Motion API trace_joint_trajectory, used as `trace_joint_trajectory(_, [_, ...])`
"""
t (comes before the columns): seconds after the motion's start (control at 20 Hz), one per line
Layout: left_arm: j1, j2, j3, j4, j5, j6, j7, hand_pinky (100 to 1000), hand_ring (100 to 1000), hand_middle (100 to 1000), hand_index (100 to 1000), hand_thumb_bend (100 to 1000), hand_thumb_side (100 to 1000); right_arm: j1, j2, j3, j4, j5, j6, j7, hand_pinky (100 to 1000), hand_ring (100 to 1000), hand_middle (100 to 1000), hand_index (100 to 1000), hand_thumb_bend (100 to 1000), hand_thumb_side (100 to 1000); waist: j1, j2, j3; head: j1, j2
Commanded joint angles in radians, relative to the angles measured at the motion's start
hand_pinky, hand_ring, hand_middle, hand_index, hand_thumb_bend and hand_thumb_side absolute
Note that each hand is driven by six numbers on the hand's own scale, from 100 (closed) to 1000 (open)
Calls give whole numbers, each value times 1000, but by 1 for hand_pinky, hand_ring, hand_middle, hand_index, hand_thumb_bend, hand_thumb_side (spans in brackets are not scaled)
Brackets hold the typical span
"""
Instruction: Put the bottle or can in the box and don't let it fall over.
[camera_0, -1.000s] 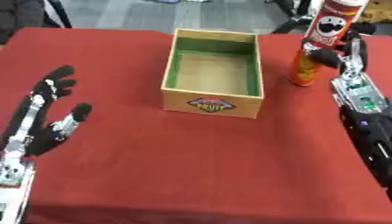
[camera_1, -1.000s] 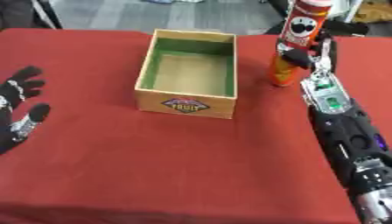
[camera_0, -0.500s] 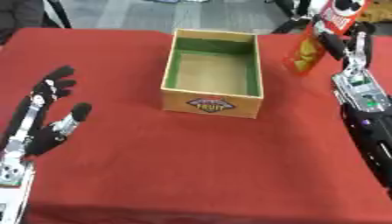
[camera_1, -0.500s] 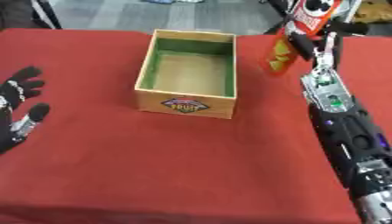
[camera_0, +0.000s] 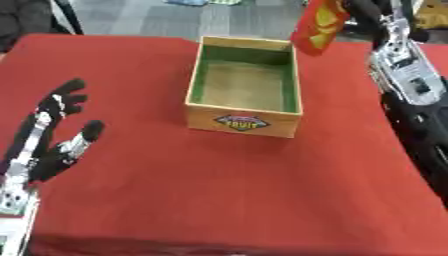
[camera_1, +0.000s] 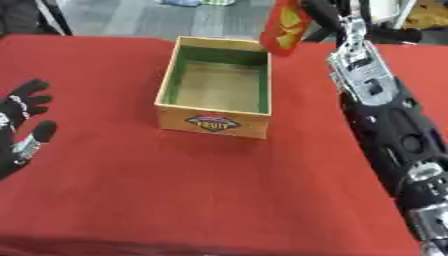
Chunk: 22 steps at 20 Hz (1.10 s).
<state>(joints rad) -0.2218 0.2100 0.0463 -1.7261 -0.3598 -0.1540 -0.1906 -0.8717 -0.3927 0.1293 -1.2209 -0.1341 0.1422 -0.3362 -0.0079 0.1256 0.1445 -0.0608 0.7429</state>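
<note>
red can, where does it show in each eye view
Left eye view: red can at the top edge, right of centre, tilted, over the box's far right corner.
Right eye view: same can at the top, nearer centre.
Shared landmark: the wooden box with the fruit label on its near wall.

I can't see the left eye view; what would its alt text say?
A red and yellow can hangs tilted above the far right corner of an open wooden box on a red table. The left robot hand rests open nearby.
</note>
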Motion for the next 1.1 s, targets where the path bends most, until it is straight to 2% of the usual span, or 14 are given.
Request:
trace_joint_trajectory(0.05, [-18, 9, -8, -13, 8, -4, -11, 864, 873, 895, 975, 613, 781, -77, 30, 39, -25, 31, 15, 50, 778, 657, 298, 352, 100, 418, -9, -2, 24, -25, -20])
trace_joint_trajectory(0.15, [-20, 10, -6, -13, 7, -4, -11, 864, 872, 895, 975, 614, 781, -107, 68, 85, 15, 59, 21, 80, 785, 673, 315, 374, 100, 412, -10, 1, 28, -27, -25])
trace_joint_trajectory(0.35, [-19, 8, -4, -13, 8, -3, -10, 864, 872, 895, 975, 614, 780, -122, 98, 179, 91, 120, -27, 142, 811, 731, 394, 471, 100, 336, -10, 1, 24, -23, -29])
trace_joint_trajectory(0.4, [-19, 8, -4, -13, 8, -3, -10, 864, 872, 895, 975, 613, 781, -123, 100, 192, 100, 135, -43, 158, 830, 761, 460, 545, 100, 269, -11, 1, 23, -23, -29])
trace_joint_trajectory(0.45, [-18, 8, -3, -13, 8, -3, -10, 864, 872, 895, 975, 613, 781, -122, 99, 205, 107, 152, -60, 175, 832, 765, 470, 558, 100, 261, -11, 0, 22, -23, -29])
trace_joint_trajectory(0.5, [-18, 9, -2, -13, 8, -2, -9, 864, 872, 895, 975, 614, 780, -119, 97, 213, 116, 170, -78, 193, 847, 790, 546, 654, 100, 271, -11, -1, 21, -22, -29])
trace_joint_trajectory(0.6, [-16, 9, -1, -13, 8, -2, -8, 864, 872, 895, 975, 613, 781, -110, 93, 211, 143, 207, -115, 230, 861, 817, 677, 814, 100, 369, -12, -2, 17, -21, -29])
trace_joint_trajectory(0.65, [-16, 9, -1, -13, 8, -2, -7, 864, 872, 895, 975, 613, 781, -106, 91, 204, 158, 225, -133, 248, 861, 817, 677, 814, 100, 369, -12, -3, 15, -20, -28])
trace_joint_trajectory(0.7, [-15, 9, -1, -13, 8, -1, -7, 864, 872, 895, 975, 613, 781, -102, 90, 195, 173, 242, -150, 265, 870, 839, 756, 924, 100, 531, -12, -4, 13, -19, -28])
trace_joint_trajectory(0.75, [-14, 10, 0, -12, 7, -1, -7, 865, 872, 895, 975, 612, 781, -97, 87, 184, 187, 259, -166, 282, 882, 862, 816, 973, 100, 678, -12, -5, 11, -18, -27])
trace_joint_trajectory(0.8, [-12, 10, 0, -12, 7, -1, -7, 864, 872, 895, 975, 612, 782, -91, 84, 171, 199, 276, -181, 299, 891, 882, 860, 1000, 100, 748, -13, -6, 9, -17, -27])
trace_joint_trajectory(1.0, [-9, 11, 3, -12, 7, 0, -4, 865, 871, 895, 975, 612, 782, -70, 73, 119, 219, 345, -219, 369, 898, 909, 945, 1000, 100, 839, -13, -10, -1, -10, -26])
trace_joint_trajectory(1.1, [-7, 11, 5, -11, 7, 1, -3, 865, 871, 895, 975, 611, 782, -53, 68, 88, 211, 381, -222, 395, 893, 907, 953, 1000, 100, 857, -14, -13, -8, -6, -25])
